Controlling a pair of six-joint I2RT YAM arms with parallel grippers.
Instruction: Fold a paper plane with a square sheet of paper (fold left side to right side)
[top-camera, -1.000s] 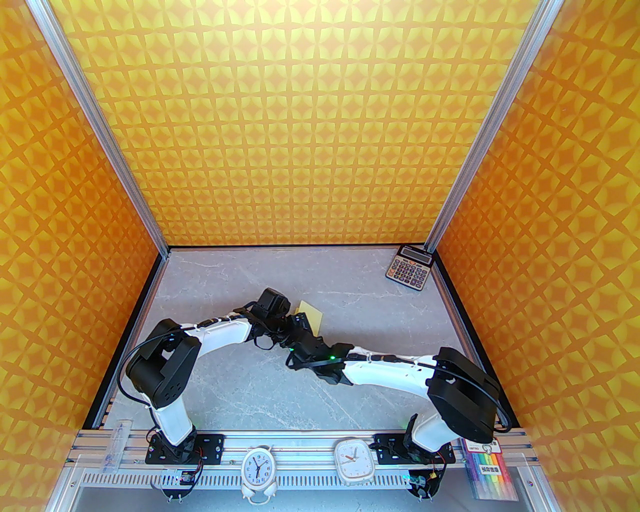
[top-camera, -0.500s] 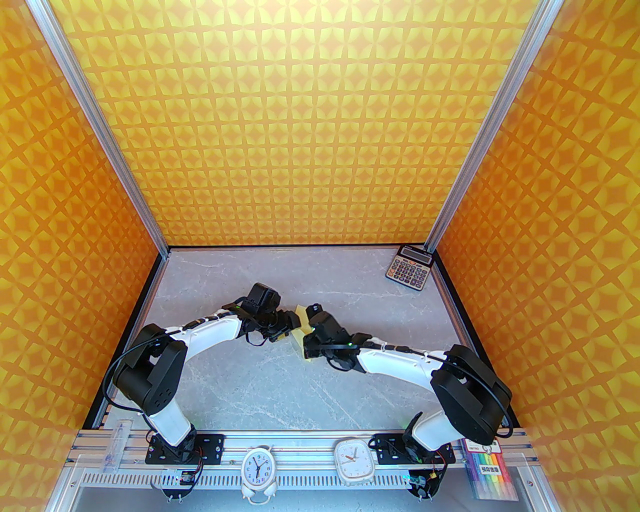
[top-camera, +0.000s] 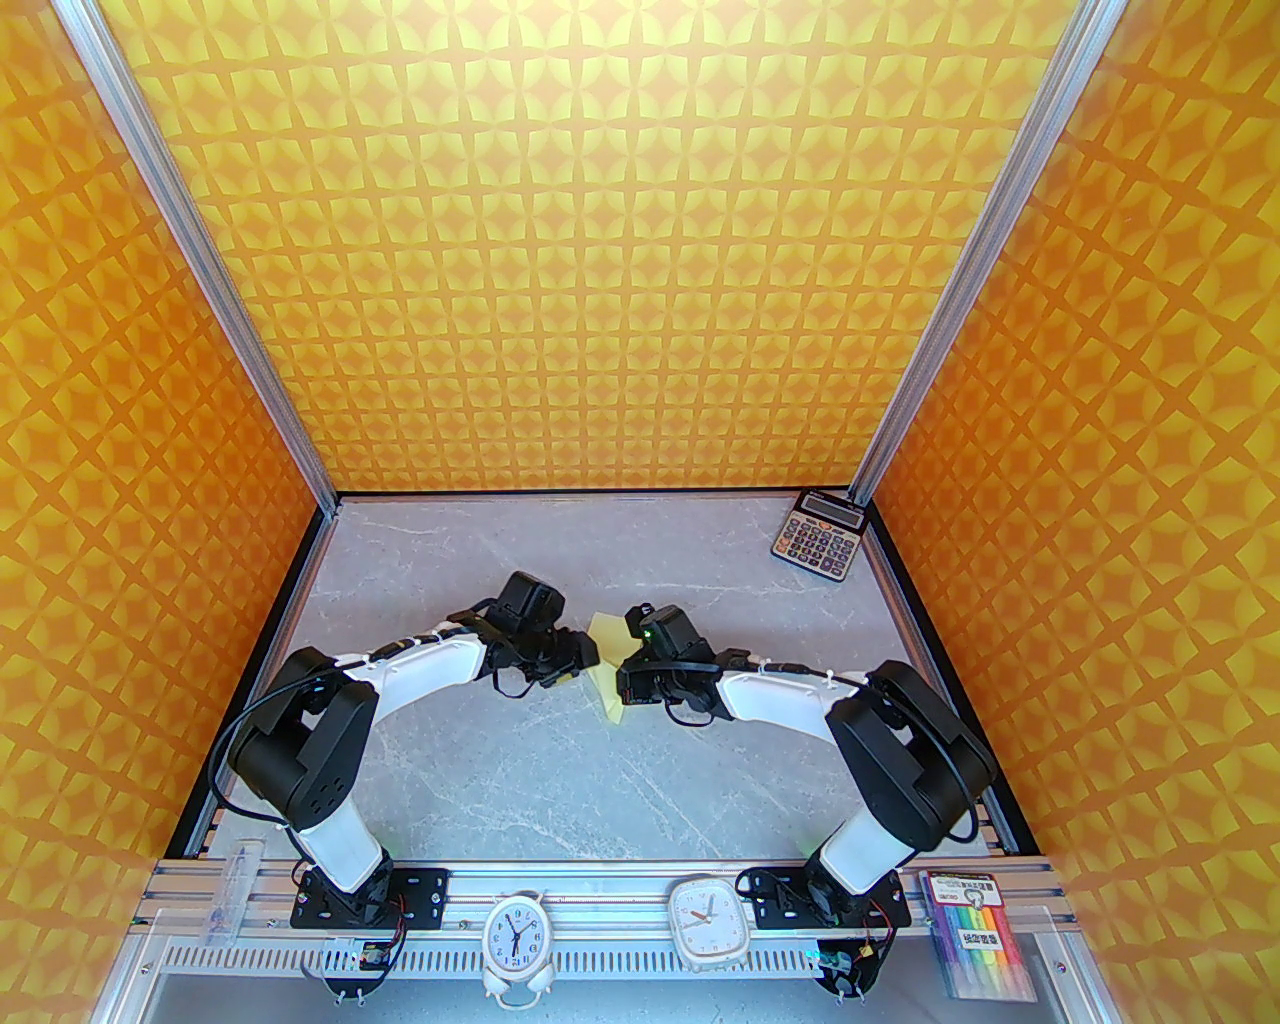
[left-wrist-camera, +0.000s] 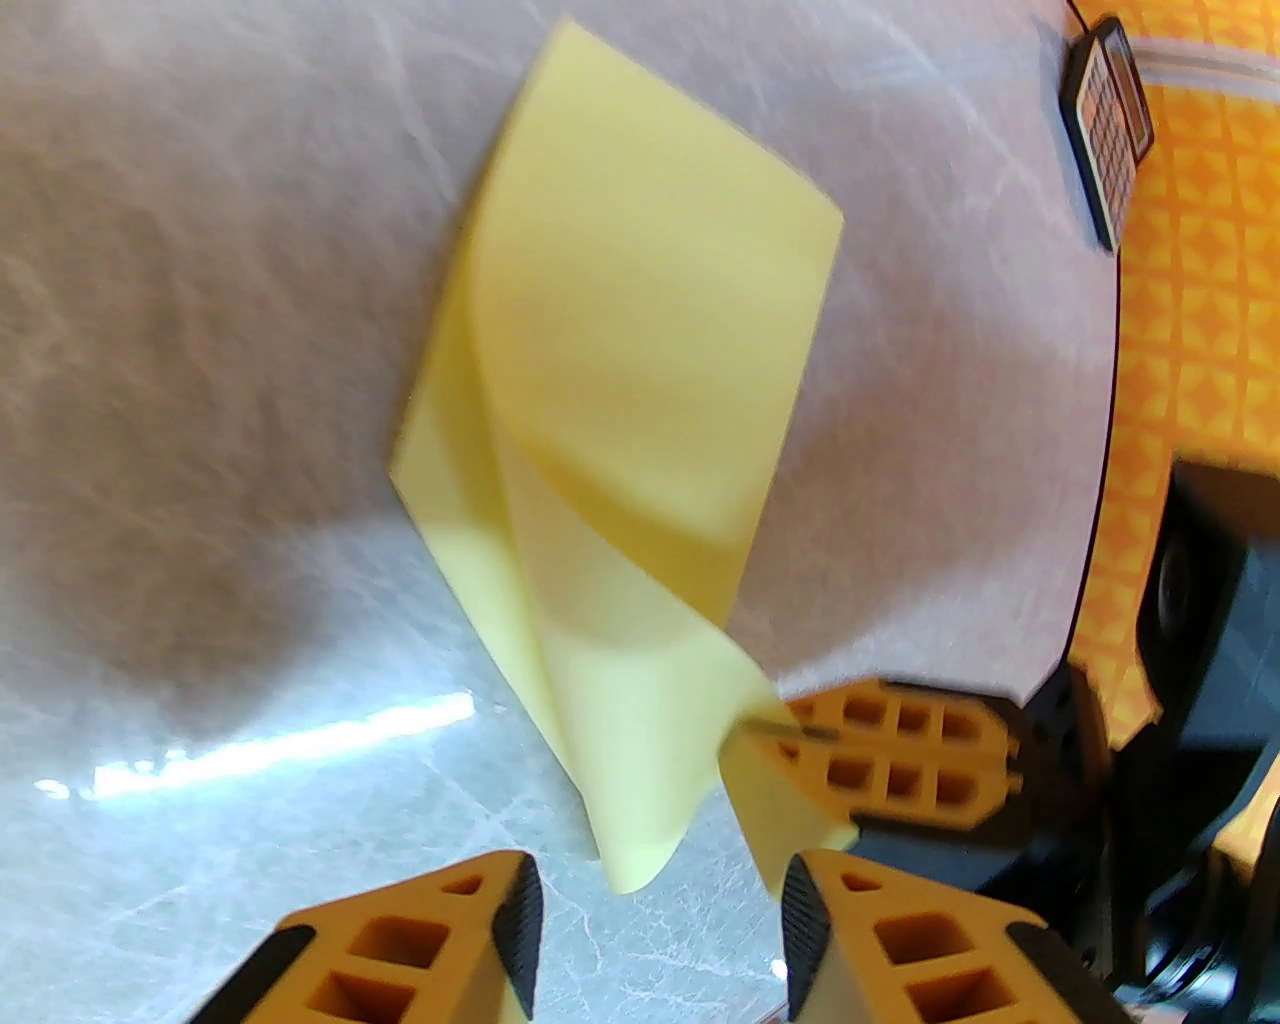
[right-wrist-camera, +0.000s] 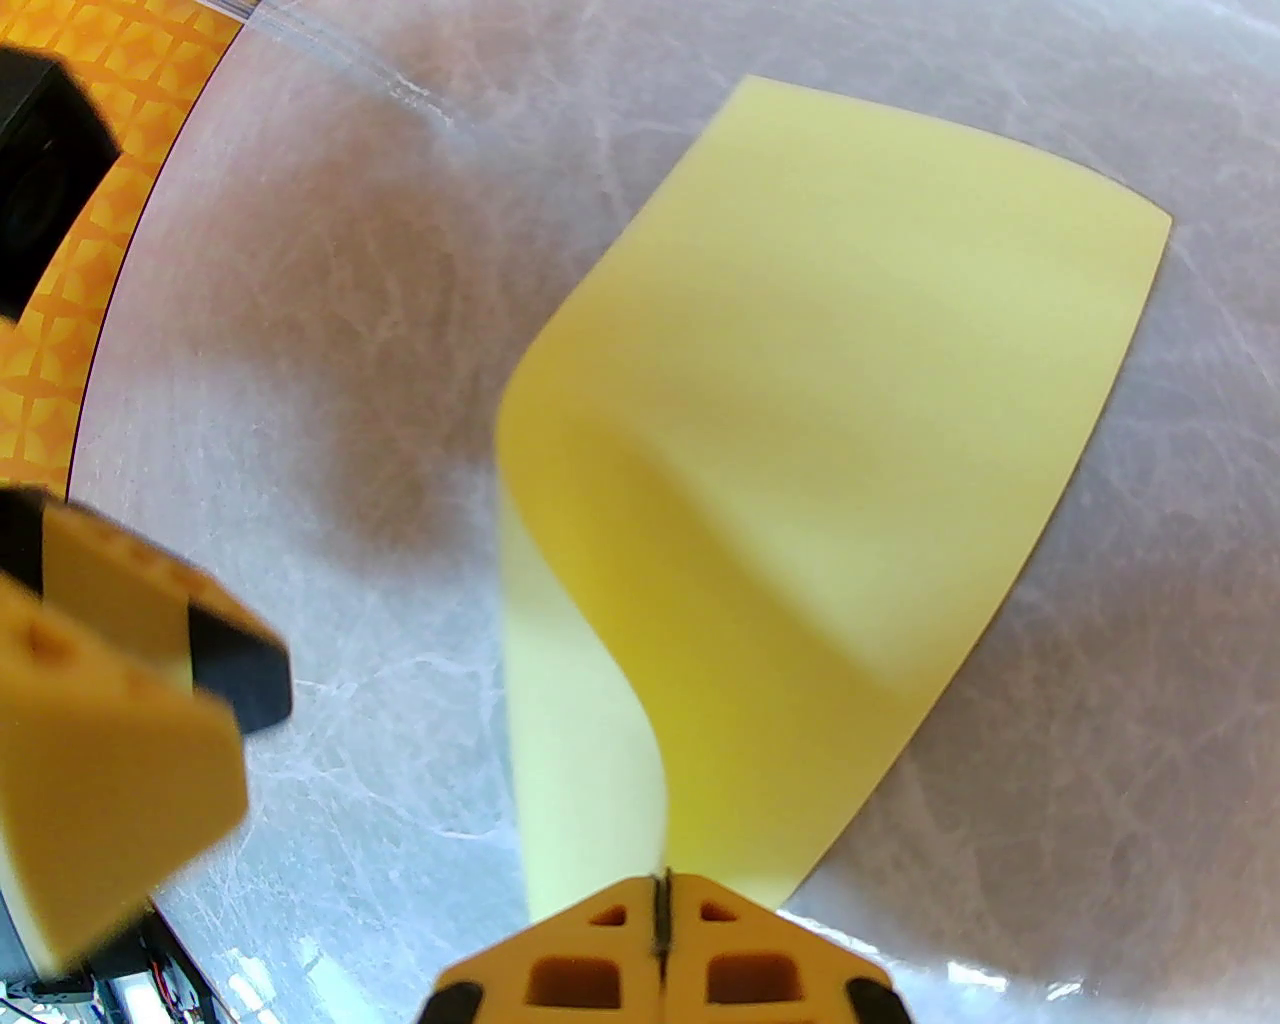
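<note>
The right end effector (right-wrist-camera: 660, 915) has its orange lattice fingers pressed together on a corner of the square sheet of paper (right-wrist-camera: 840, 440) — the edge of the sheet runs straight into the seam between them. From that pinch the paper rises in a soft curl and spreads away from the wrist, one layer bowed over another, the fold rounded and not creased flat.

The left end effector (left-wrist-camera: 655, 925) stands apart, its two orange fingers with black ribbed pads open on either side of the sheet's lowest tip, with nothing between them. Just beyond its right finger the right end effector (left-wrist-camera: 800, 730) shows, nipping the paper's corner.

The square sheet of paper (left-wrist-camera: 640, 400) is thin, matte, pale yellow and unmarked; its far part lies on the grey marbled surface (left-wrist-camera: 200, 300), its near part is lifted. In the overhead view the square sheet of paper (top-camera: 606, 660) sits between the left end effector (top-camera: 590, 650) and the right end effector (top-camera: 625, 672), its long axis running from near to far with a slight lean, well apart from the calculator (top-camera: 817, 535) at the far right corner and nearer the arms than that calculator.
</note>
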